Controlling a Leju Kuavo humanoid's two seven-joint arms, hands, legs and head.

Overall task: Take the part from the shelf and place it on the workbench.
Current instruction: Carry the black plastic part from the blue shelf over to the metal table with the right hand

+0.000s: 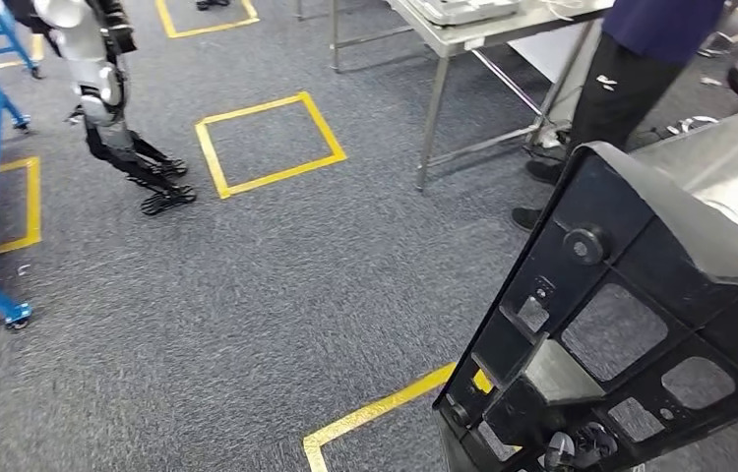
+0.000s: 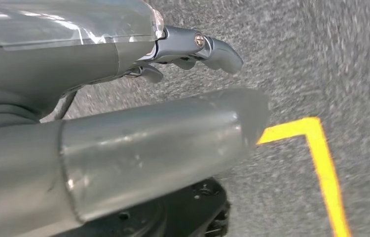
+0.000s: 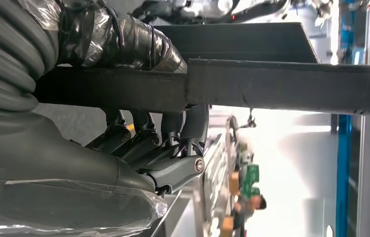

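Part (image 1: 641, 295), black angular cut-out panel, gripped by right hand (image 3: 143, 143).

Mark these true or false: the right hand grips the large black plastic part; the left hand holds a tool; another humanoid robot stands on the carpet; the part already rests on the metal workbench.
1. The right hand grips the large black plastic part by its edge. True.
2. The left hand holds a tool. False: it holds nothing.
3. Another silver-and-black humanoid robot stands on the grey carpet. True.
4. The part rests on the metal workbench. False: it is held apart from it, above the carpet.
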